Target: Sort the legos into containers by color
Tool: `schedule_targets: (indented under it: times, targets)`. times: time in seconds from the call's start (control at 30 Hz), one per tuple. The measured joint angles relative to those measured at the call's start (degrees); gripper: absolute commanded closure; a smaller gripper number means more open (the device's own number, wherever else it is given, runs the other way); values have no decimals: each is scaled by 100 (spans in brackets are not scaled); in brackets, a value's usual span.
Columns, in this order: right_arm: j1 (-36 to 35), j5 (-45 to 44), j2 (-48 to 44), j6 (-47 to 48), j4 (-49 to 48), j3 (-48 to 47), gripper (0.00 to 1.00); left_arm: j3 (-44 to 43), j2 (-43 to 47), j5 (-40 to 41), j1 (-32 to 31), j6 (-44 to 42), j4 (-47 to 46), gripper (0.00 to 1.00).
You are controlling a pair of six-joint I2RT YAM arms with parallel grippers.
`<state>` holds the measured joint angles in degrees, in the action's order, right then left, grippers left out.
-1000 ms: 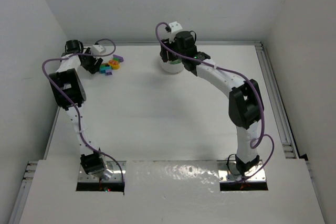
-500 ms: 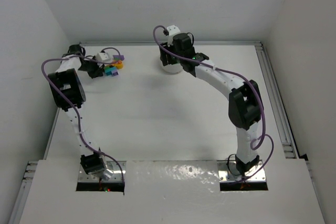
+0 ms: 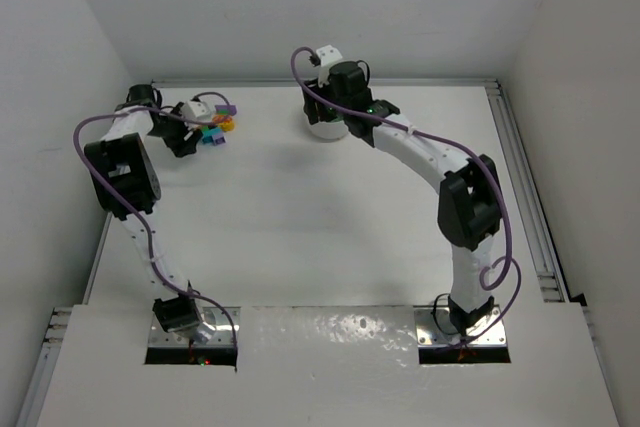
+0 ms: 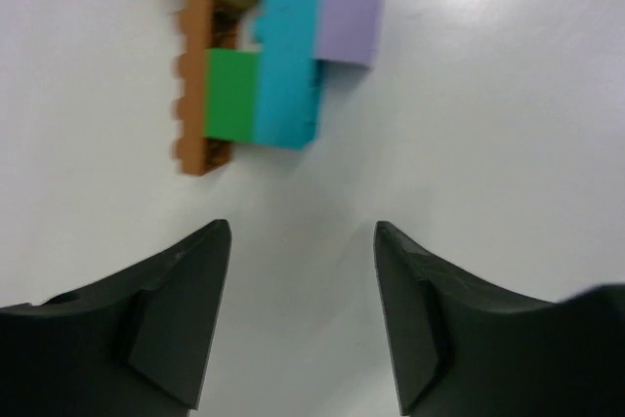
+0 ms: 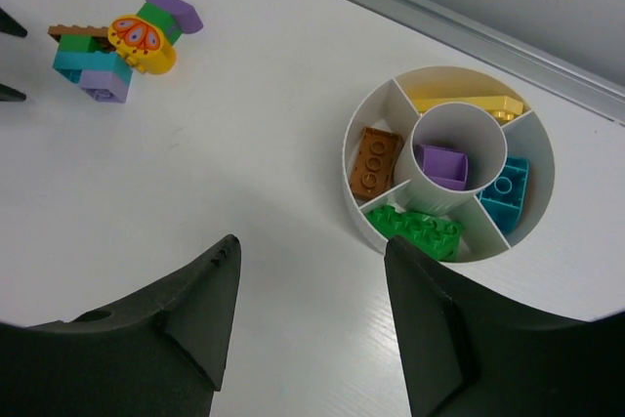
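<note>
Your left gripper [image 4: 301, 231] is the nearer one: its fingers stand partly apart with nothing between them, only bare table in the gap. The loose legos lie as one tight cluster straight ahead of the fingertips, in the upper left of the left wrist view and a touch left of the gap's centreline. The teal brick [image 4: 288, 56] runs lengthwise up the frame, nearly in line with the gap, so the fingers would close across its short side. It is hemmed in, though, with the green brick [image 4: 231, 95] touching its left face, the brown strip [image 4: 195, 85] just beyond, and the lavender brick [image 4: 349, 12] against its upper right.

Your right gripper [image 5: 311, 246] is likewise half open and empty, hanging above the divided dish [image 5: 363, 225], well apart from the cluster. Its sections already hold yellow, brown, teal and green bricks, with purple in the centre cup
</note>
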<state>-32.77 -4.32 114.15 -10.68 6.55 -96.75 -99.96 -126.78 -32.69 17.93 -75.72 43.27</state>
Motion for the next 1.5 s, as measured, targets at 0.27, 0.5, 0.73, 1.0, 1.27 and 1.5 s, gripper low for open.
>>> schedule_targets:
  times: [0.27,0.5,0.73,1.0,1.27,1.5]
  targets:
    - [-4,9,-223,2,-28,101,40,-793,-358,186,-7,229,-599,21]
    - [-35,15,-258,24,2,160,40,-1023,-737,61,-66,249,-603,23]
    - [-61,15,-260,24,2,170,40,-1023,-879,42,-114,378,-621,29]
    - [-120,22,-260,79,107,170,40,-1023,-935,-76,-208,800,-984,58]
    - [-149,-2,-278,125,151,170,40,-1027,-931,-459,-304,461,-461,100]
    - [-214,2,-304,125,219,170,39,-699,-684,-581,-374,730,-173,100]
